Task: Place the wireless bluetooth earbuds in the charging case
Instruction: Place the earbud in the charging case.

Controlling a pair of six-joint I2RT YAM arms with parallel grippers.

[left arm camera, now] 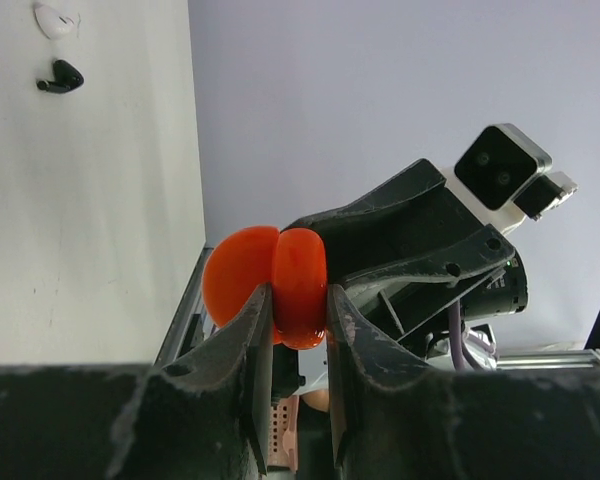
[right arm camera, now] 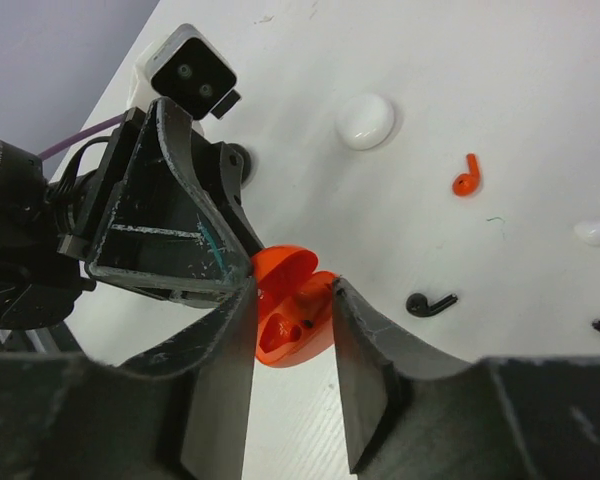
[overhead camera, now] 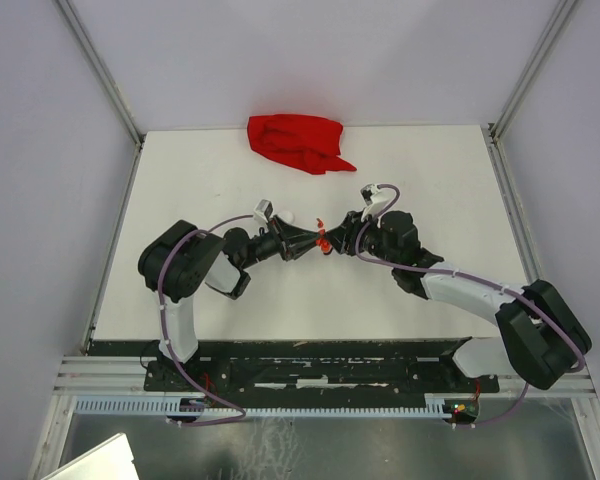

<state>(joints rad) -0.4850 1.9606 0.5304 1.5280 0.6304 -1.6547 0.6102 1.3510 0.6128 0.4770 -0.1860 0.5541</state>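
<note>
Two pincers meet over the middle of the counter (overhead camera: 200,180), tip to tip, with the orange-red charging case (right arm camera: 288,268) between them and lifted clear of the surface. The left pincer (left arm camera: 298,300) is clamped tight on the case: both its fingers press flat on one of the two rounded halves, while the other half bulges out beside them. The case is hinged open like a clam. In the lower half an orange-red shape with small dark dots shows, too small to tell whether it is an earbud.

The right pincer (right arm camera: 293,288) comes in from the opposite side. Its fingers stand a little apart, one on either side of the open case and very close to it. I cannot tell whether they press on the shell or only flank it.

Three loose earbuds lie flat on the counter. An orange-red earbud (right arm camera: 467,177) lies alone, a white earbud (right arm camera: 595,231) lies further out, and a black earbud (right arm camera: 430,303) lies nearer the right pincer. All three are apart from one another and none is touched by either pincer. A thin dark piece is cut off at the edge of the right wrist view and cannot be made out.

A round white case (right arm camera: 365,120) sits shut on the counter near the left pincer, and a crumpled red cloth (overhead camera: 295,142) lies at the middle of the far edge
</note>
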